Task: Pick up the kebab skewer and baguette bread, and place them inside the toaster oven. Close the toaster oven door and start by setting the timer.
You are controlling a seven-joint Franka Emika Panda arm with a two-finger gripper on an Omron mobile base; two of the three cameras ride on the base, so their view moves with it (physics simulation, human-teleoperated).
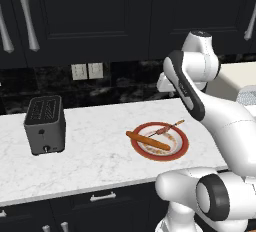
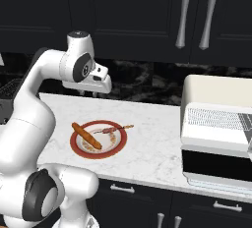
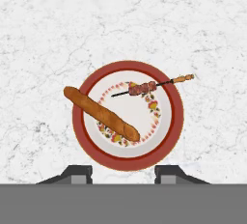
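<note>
hand (image 3: 123, 172) hovers high above plate (image 3: 173, 136), fingers apart, nothing between them. skewer (image 3: 153, 86) and baguette (image 3: 100, 113) both lie on plate, mid-counter, nearer front edge; handle end of skewer overhangs rim. oven (image 2: 216, 124) at right end of counter, door (image 2: 216, 165) down. skewer likely light, thin, stiff, prone to roll: pinch at meat chunks. baguette likely rigid, light: grip across middle.
</note>
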